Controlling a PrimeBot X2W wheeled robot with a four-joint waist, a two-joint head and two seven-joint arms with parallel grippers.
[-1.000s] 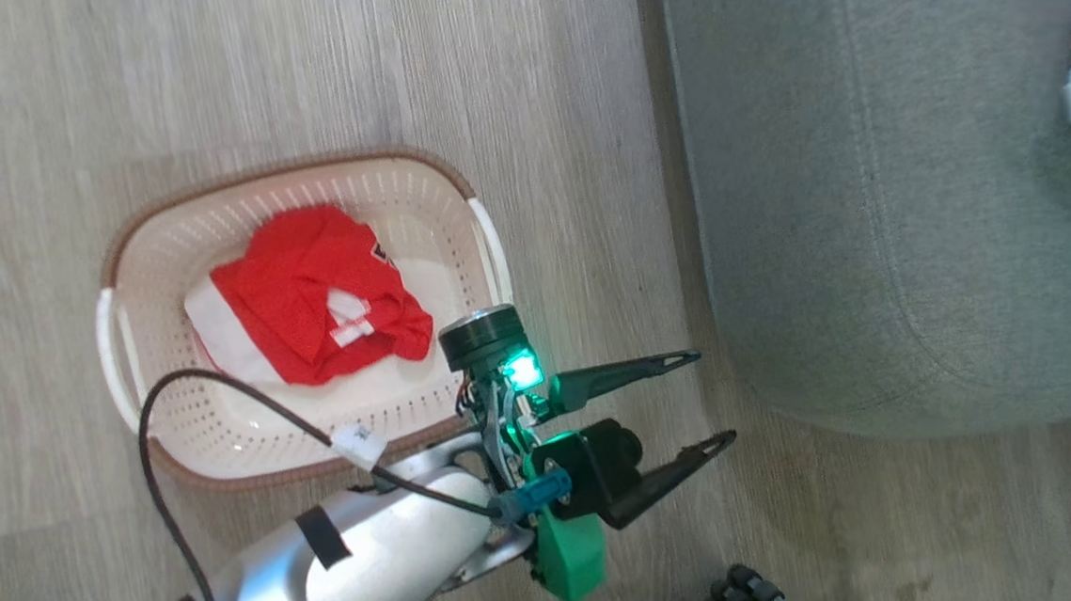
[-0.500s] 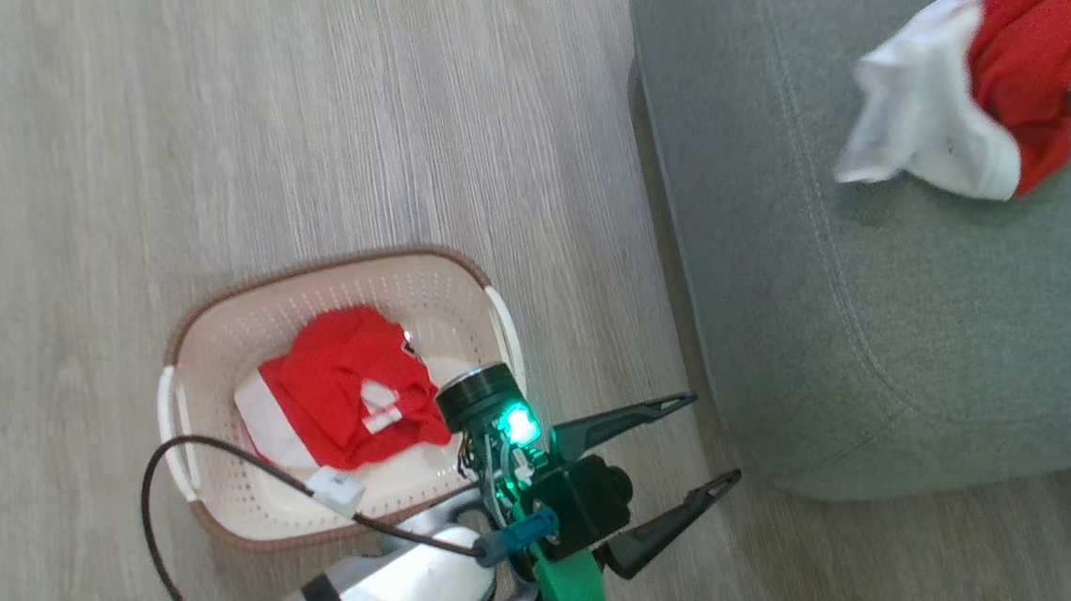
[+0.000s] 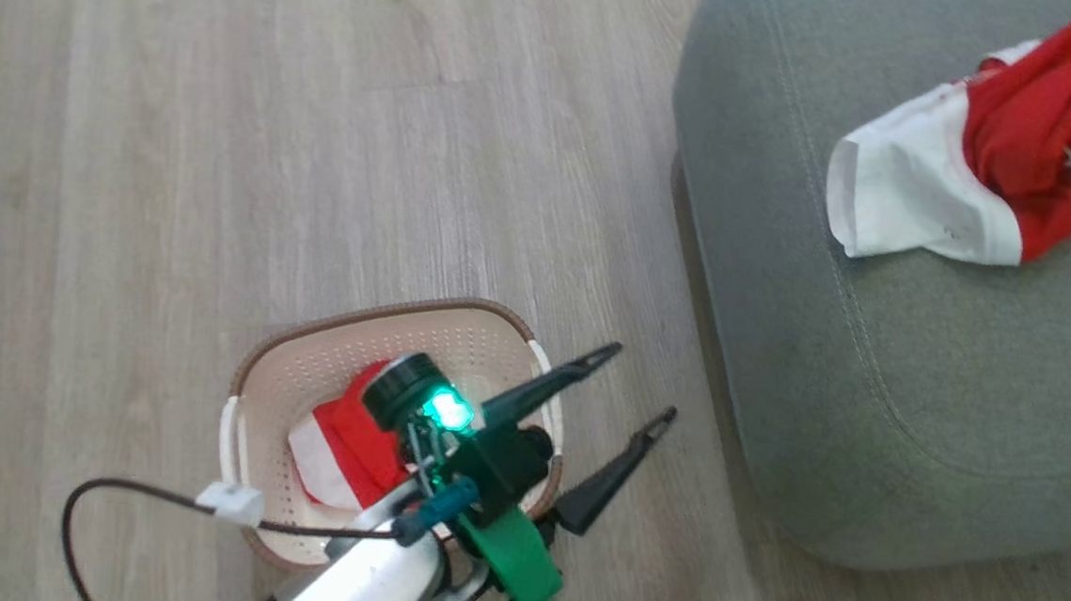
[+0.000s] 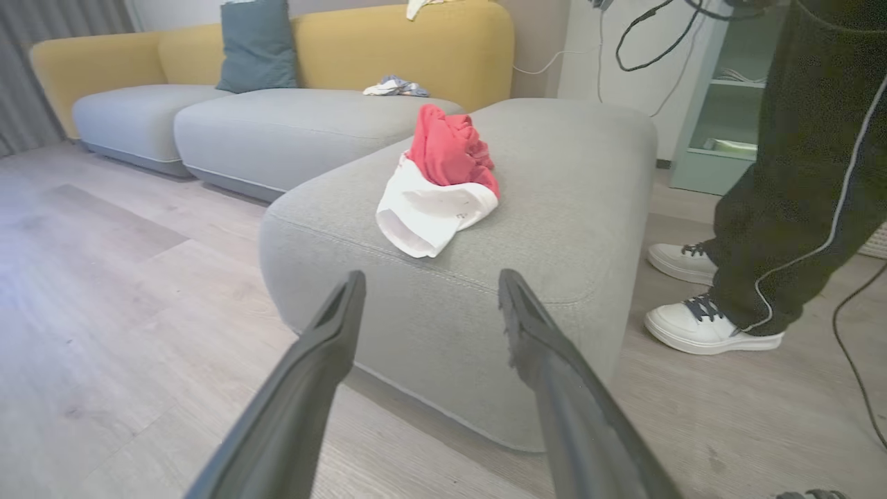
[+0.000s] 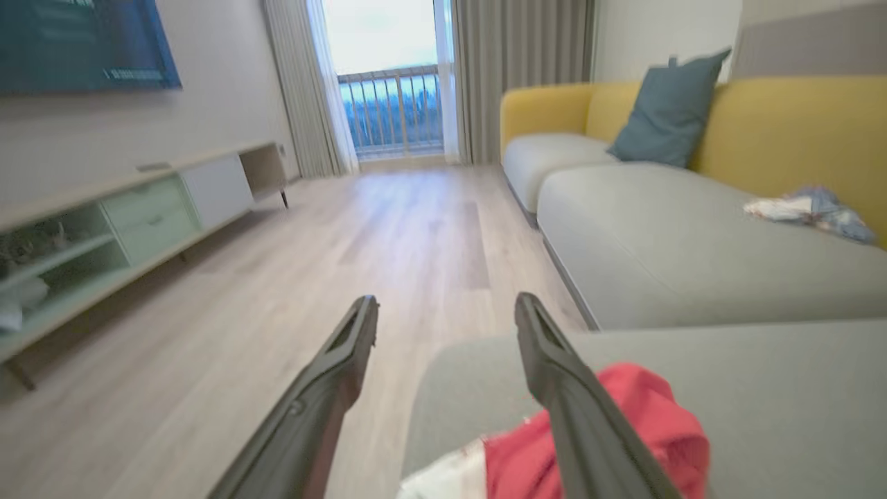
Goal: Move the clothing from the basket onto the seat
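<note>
One piece of the red and white clothing [image 3: 341, 452] lies in the cream basket [image 3: 384, 313] on the floor, partly hidden by my left wrist. My left gripper [image 3: 641, 383] hangs open and empty past the basket's right rim, fingers pointing toward the grey-green seat [image 3: 869, 390]. A second piece of clothing [image 3: 969, 171] lies crumpled on the seat. In the left wrist view my left gripper [image 4: 428, 287] faces the seat [image 4: 554, 222] and that clothing [image 4: 443, 180]. My right gripper [image 5: 447, 305] is open and empty above the seat [image 5: 762, 388], with the clothing [image 5: 651, 423] just below it.
A person's dark trouser legs and white shoes [image 4: 714, 329] stand on the floor beside the seat. A grey and yellow sofa [image 4: 277, 125] runs behind the seat. A low cabinet [image 5: 138, 215] lines the far wall across the wooden floor [image 3: 224, 175].
The head view has shifted, bringing more of the clothing on the seat into view. My left wrist now sits over the basket's right side. Both grippers stay open.
</note>
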